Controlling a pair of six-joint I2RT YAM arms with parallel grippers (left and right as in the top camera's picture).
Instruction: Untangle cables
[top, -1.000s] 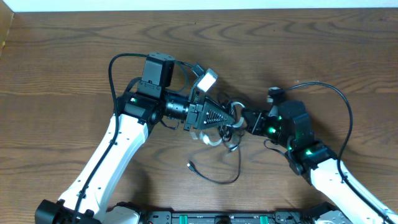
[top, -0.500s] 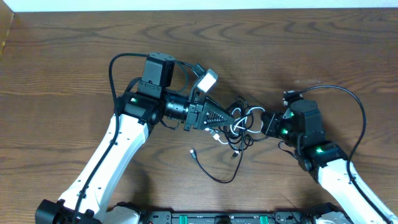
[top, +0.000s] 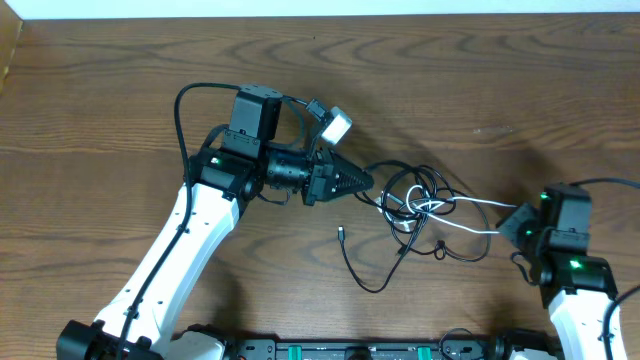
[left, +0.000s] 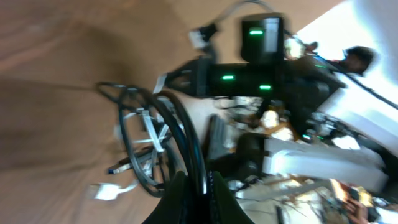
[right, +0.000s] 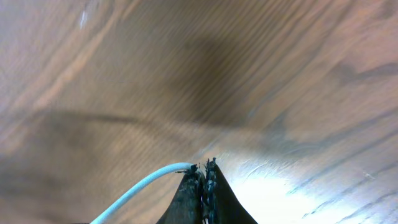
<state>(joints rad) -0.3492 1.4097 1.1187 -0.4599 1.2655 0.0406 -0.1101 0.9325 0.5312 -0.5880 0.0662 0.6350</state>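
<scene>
The left pincer (top: 366, 182) is clenched on a loop of black cable (left: 188, 135) at the left edge of the tangle. The knotted cables (top: 415, 205) lie mid-tabletop (top: 120, 100), with one black strand curling toward the near edge. The white cable (right: 142, 185) runs nearly straight rightward into the right pincer (top: 508, 226), which is pinched tight on it.

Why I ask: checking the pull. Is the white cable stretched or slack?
Stretched: the white cable runs nearly straight from the tangle to the right gripper, shut on it.
</scene>
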